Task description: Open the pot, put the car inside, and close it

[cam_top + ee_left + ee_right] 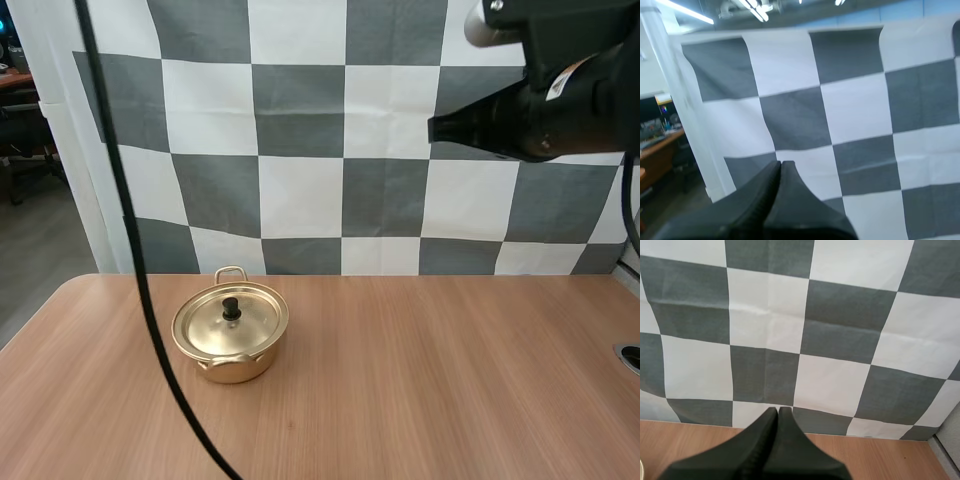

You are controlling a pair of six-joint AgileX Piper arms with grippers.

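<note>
The gold pot (230, 345) sits on the left part of the wooden bench (450, 380) with its lid (228, 322) on. There's a little black knob (232, 308) on top, one loop handle toward the back and one toward the front. The right pincer (436, 128) is up high, well apart from the pot, pointing left, fingers pressed together into one wedge with nothing in them. Left pincer (780, 166), same deal: fingers flat against each other, gripping nothing.
</note>
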